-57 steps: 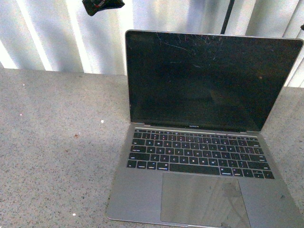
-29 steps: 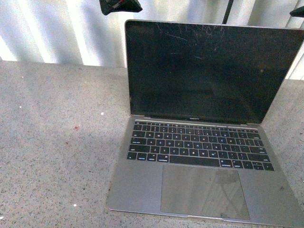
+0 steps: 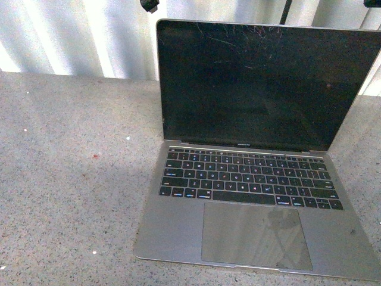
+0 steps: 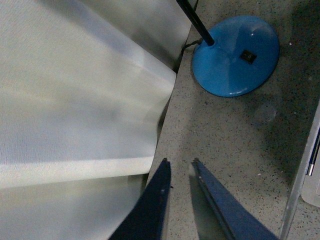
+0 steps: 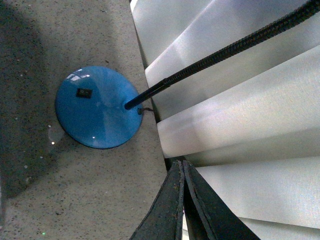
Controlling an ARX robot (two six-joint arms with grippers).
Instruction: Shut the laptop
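The laptop (image 3: pixel 250 179) sits open on the speckled grey table (image 3: pixel 65 179), right of centre in the front view. It is silver-grey with black keys, a large trackpad and a dark scratched screen (image 3: pixel 250 83) standing upright. My left gripper (image 3: pixel 150 5) shows only as a dark tip at the top edge, just behind the lid's left corner. In the left wrist view it (image 4: pixel 179 162) is open and empty above the table behind the laptop, whose edge (image 4: pixel 306 165) shows there. My right gripper (image 3: pixel 372 3) is at the top right edge; in the right wrist view it (image 5: pixel 180 164) is shut and empty.
A blue round lamp base (image 4: pixel 235 55) with a black gooseneck stem (image 5: pixel 225 50) stands on the table behind the laptop, also in the right wrist view (image 5: pixel 97 107). A white ribbed wall (image 3: pixel 71 36) runs along the table's back edge.
My left gripper has moved right and up along the top of the front view, to the lid's left corner. My right gripper's tip is still at the top right. The laptop stays open.
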